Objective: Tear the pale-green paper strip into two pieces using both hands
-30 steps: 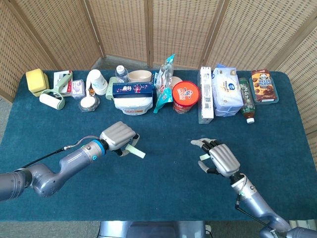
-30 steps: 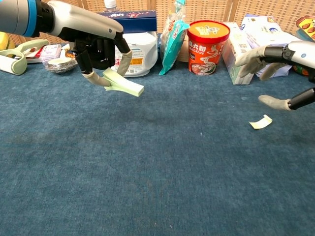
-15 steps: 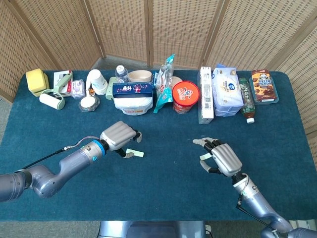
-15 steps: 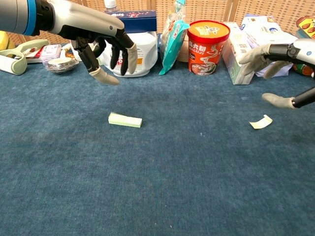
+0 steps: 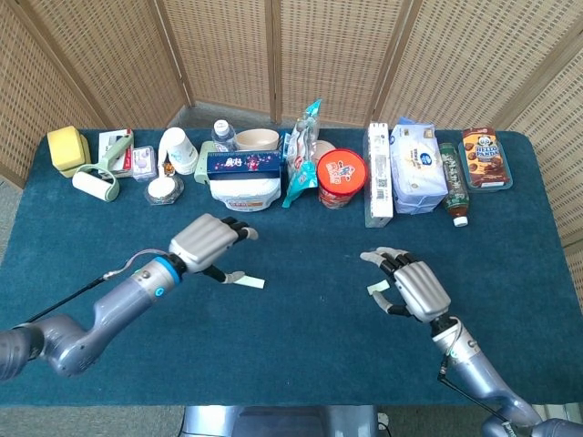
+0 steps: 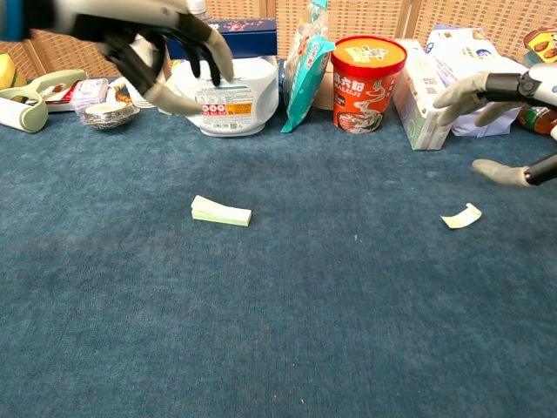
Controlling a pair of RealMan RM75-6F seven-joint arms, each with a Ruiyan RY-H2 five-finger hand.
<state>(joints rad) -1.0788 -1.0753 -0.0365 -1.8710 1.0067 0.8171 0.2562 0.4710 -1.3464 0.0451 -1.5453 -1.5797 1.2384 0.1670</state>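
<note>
Tear complete: 2 pale-green pieces lie on the table's blue cloth [image 6: 287, 331], well apart. Larger piece [image 6: 221, 211] below my left hand [image 5: 206, 242]; smaller piece [image 6: 461, 216] beside my right hand [image 5: 416, 288]. Both hands spread, empty.

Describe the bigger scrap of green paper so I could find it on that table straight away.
Start at the row of groceries along the table's far edge and find the red noodle cup. Come forward and left onto bare blue cloth: the larger paper piece lies flat there, below the left hand. It is oblong and pale green; the smaller scrap is curled.
</note>
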